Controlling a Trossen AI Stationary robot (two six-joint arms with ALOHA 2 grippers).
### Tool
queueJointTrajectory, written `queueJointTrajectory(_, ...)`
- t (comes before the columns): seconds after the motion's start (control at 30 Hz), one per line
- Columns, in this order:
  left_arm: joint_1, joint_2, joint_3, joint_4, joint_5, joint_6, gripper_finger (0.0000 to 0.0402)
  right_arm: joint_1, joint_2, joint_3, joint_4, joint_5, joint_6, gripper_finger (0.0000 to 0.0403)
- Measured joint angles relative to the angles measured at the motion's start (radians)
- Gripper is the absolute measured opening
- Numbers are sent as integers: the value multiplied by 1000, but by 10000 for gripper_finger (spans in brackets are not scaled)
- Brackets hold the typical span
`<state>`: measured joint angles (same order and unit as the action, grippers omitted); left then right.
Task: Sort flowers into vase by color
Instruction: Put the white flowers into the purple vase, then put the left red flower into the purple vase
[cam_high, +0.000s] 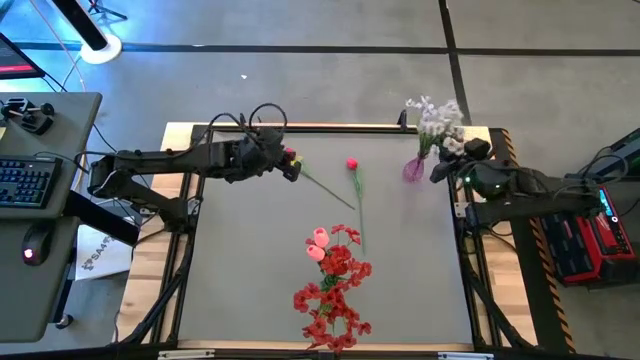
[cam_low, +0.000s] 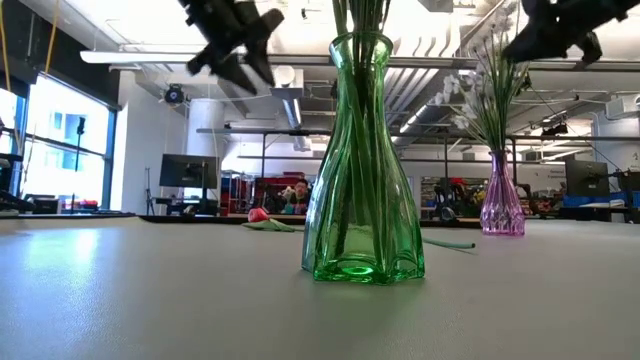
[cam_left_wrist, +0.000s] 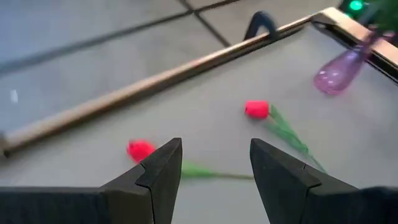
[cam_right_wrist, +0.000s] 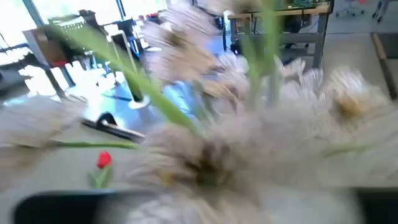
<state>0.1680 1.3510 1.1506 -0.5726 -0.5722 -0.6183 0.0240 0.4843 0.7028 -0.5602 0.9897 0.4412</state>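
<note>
Two red-bud flowers lie flat on the grey table: one bud (cam_high: 289, 154) (cam_left_wrist: 141, 150) is at the far left, the other (cam_high: 352, 163) (cam_left_wrist: 256, 109) farther right. My left gripper (cam_high: 293, 170) (cam_left_wrist: 214, 149) hovers open above the first flower's stem, just beside its bud, touching nothing. A purple vase (cam_high: 413, 168) (cam_low: 502, 205) holding white sprays (cam_high: 435, 118) stands at the far right. My right gripper (cam_high: 447, 166) is raised next to the sprays, which fill its wrist view. A green vase (cam_low: 360, 200) near the front holds red and pink flowers (cam_high: 335, 280).
A wooden rim (cam_high: 330, 127) runs along the table's far edge, with a dark clamp (cam_left_wrist: 261, 23) on it. Open grey tabletop (cam_high: 240, 260) lies at the left and between the two vases. A desk with a keyboard (cam_high: 25, 180) stands off the table's left side.
</note>
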Motion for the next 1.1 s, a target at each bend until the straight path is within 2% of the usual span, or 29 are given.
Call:
queueJointTrajectory(0.23, 12, 23, -145, 66, 21, -398, 177, 3, 0, 126, -63, -21, 81, 226)
queueJointTrajectory(0.37, 63, 49, -216, 179, 28, -542, 177, 3, 2, 183, -63, -37, 77, 269)
queueJointTrajectory(0.57, 172, 162, -246, 283, 116, -557, 177, 3, 27, 245, -60, -49, 76, 279)
queueJointTrajectory(0.7, 230, 274, -247, 377, 227, -577, 177, 3, 62, 274, -57, -48, 75, 279)
queueJointTrajectory(0.87, 278, 387, -247, 482, 385, -680, 177, 3, 107, 300, -56, -48, 66, 279)
queueJointTrajectory(1.1, 311, 449, -247, 495, 375, -698, 177, 3, 138, 319, -56, -58, 55, 279)
